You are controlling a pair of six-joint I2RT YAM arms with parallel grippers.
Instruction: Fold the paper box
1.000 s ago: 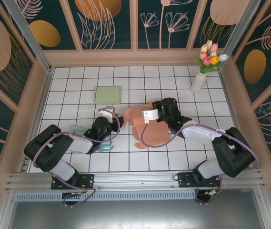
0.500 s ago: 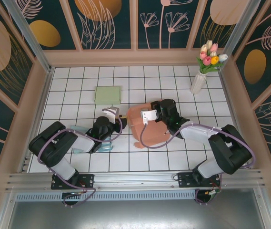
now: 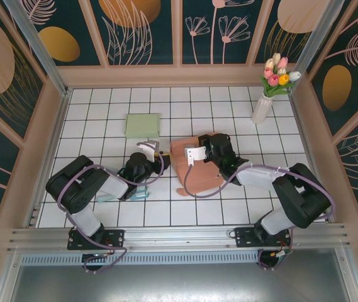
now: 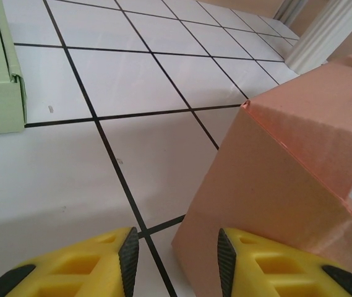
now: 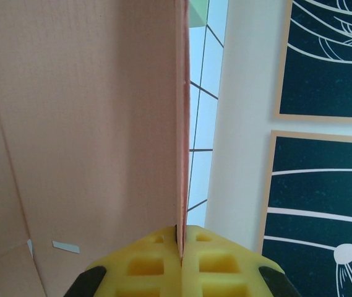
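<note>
My left tool [image 4: 174,242] sits low on the white tiled counter [image 4: 70,179], fingers spread, just beside the pink paper box [image 4: 274,185] at mid-counter. My right tool [image 5: 180,234] pinches one box wall's edge. Beyond lies a flat green box [image 3: 142,124]; a flower vase [image 3: 263,108] stands far right.

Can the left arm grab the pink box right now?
Probably yes. The left gripper is open, a corner of the pink paper box sits just ahead of it, and nothing lies between.
</note>
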